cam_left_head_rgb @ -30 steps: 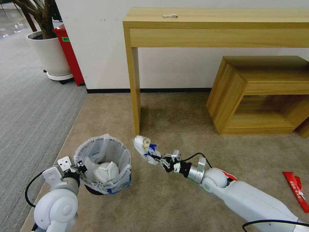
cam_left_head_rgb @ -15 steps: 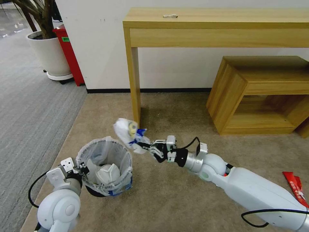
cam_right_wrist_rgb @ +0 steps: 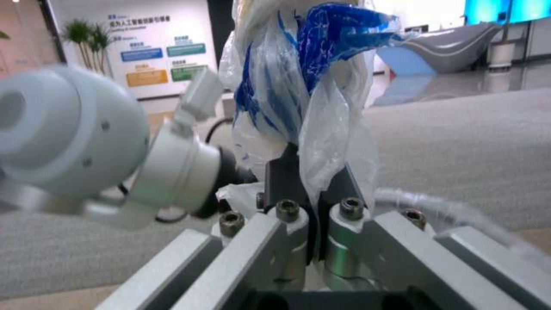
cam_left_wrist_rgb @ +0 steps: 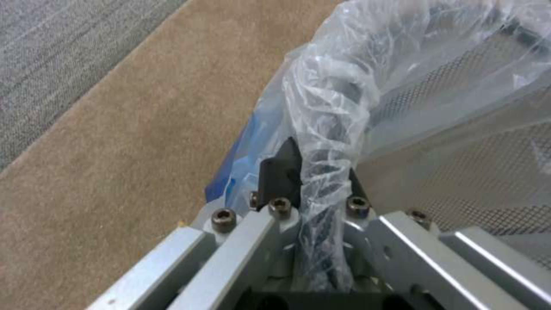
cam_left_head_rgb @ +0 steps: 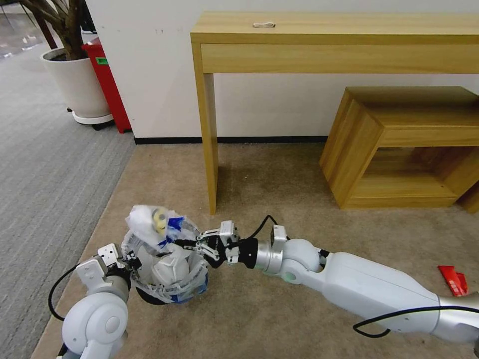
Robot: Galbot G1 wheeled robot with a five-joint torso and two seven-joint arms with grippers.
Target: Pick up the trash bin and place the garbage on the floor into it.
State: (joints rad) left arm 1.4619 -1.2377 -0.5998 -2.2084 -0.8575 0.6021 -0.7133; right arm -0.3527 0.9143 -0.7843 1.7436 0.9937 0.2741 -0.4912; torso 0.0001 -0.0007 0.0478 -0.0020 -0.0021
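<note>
Mostly visible: the trash bin's (cam_left_head_rgb: 167, 279) base sits just right of the left arm's white elbow, and the crinkly liner covers the rim where the left gripper (cam_left_head_rgb: 130, 260) clamps it. The left wrist view confirms that hold, dark fingers (cam_left_wrist_rgb: 280, 172) pinched tight on the bagged rim (cam_left_wrist_rgb: 330, 129), mesh wall showing through plastic beside them. The bin is held above the beige carpet floor (cam_left_head_rgb: 279, 194), its underside dark, with white crumpled paper (cam_left_head_rgb: 167, 267) inside. The right gripper (cam_left_head_rgb: 187, 244) reaches in from the right, fingers closed narrow on a crumpled white-and-blue wrapper (cam_left_head_rgb: 152, 224) held directly over the bin's mouth; the wrapper is blurred, a yellowish spot on it hard to identify. The right wrist view shows the same piece (cam_right_wrist_rgb: 310, 86) pinched between the black pads (cam_right_wrist_rgb: 281, 181), with the left arm's joint close alongside. Further off, 1 red wrapper (cam_left_head_rgb: 453, 280) lies on the carpet, partly cut off by the right forearm. A wooden desk (cam_left_head_rgb: 329, 40) stands against the wall, its leg (cam_left_head_rgb: 209, 149) planted just beyond the bin, a low wooden shelf (cam_left_head_rgb: 404, 144) beside it. A potted plant (cam_left_head_rgb: 75, 80) and a red box (cam_left_head_rgb: 107, 85) stand on grey carpet, far left.
</note>
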